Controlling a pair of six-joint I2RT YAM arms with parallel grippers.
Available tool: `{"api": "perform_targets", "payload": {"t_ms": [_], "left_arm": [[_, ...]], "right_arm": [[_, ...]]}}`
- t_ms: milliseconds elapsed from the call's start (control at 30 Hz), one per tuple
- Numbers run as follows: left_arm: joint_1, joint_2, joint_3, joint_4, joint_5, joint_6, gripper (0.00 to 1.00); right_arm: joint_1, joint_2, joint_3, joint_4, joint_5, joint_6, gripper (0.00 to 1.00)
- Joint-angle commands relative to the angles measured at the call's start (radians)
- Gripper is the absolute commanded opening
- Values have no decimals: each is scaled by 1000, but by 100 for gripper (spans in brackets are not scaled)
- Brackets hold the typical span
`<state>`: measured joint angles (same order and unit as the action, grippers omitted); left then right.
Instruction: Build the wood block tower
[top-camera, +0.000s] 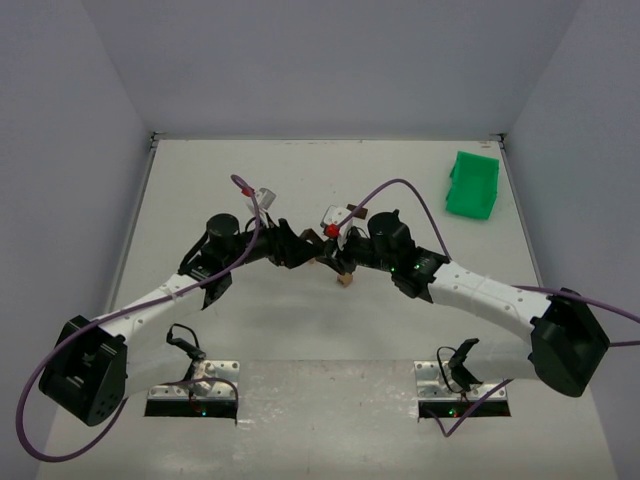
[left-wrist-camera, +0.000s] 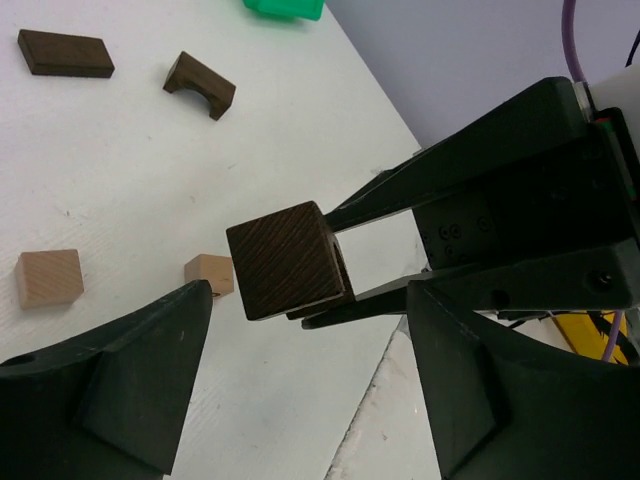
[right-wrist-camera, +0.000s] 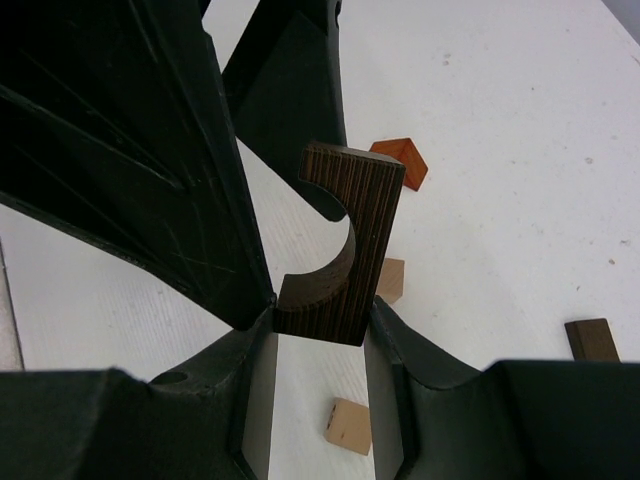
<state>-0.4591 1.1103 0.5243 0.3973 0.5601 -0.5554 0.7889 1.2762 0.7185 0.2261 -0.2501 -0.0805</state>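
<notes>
My right gripper is shut on a dark brown arch block and holds it upright above the table. In the left wrist view the same block shows end-on, pinched by the right gripper's thin fingers. My left gripper is wide open, facing the block without touching it. In the top view the left gripper and the right gripper meet at mid-table. On the table lie a reddish-brown block, two tan cubes, a second dark arch and a dark plank.
A green plastic bin stands at the back right of the table. Purple cables loop over both arms. Grey walls close the table on three sides.
</notes>
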Motion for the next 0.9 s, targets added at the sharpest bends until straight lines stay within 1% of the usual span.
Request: {"api": "perform_targets", "payload": {"t_ms": [0, 133, 167, 200, 233, 267, 333, 367, 467, 567, 700, 767, 833, 867], "left_arm": [[-10, -36, 6, 61, 36, 19, 78], [-10, -49, 4, 58, 12, 13, 77], [-10, -49, 5, 57, -2, 8, 74], [-10, -47, 5, 56, -8, 4, 71], [-10, -42, 5, 61, -7, 0, 62], [-10, -41, 5, 64, -6, -3, 58], [-10, -36, 5, 67, 0, -6, 53], [-10, -33, 5, 67, 1, -6, 52], [-9, -17, 9, 69, 4, -12, 40], [-10, -7, 11, 69, 5, -14, 32], [-10, 0, 14, 64, -3, -15, 17], [-10, 3, 14, 61, -5, -8, 14], [-10, 1, 13, 68, 1, -6, 5], [-10, -1, 11, 71, 2, -8, 3]], "right_arm": [[6, -5, 35, -11, 11, -40, 15], [7, -11, 30, -19, -7, -50, 14], [6, -15, 24, -16, -28, -53, 14], [6, -17, 23, -15, -37, -53, 14], [6, -19, 17, -9, -46, -54, 14], [6, -21, 14, -5, -49, -53, 14], [6, -20, 12, 2, -45, -54, 14], [6, -20, 13, 4, -44, -54, 14], [7, -16, 17, 10, -56, -54, 14], [6, -12, 21, 3, -60, -63, 14], [6, -12, 17, -14, -53, -81, 14], [6, -13, 18, -24, -43, -90, 15], [7, -14, 22, -39, -36, -101, 17], [7, -12, 26, -46, -31, -104, 22]]}}
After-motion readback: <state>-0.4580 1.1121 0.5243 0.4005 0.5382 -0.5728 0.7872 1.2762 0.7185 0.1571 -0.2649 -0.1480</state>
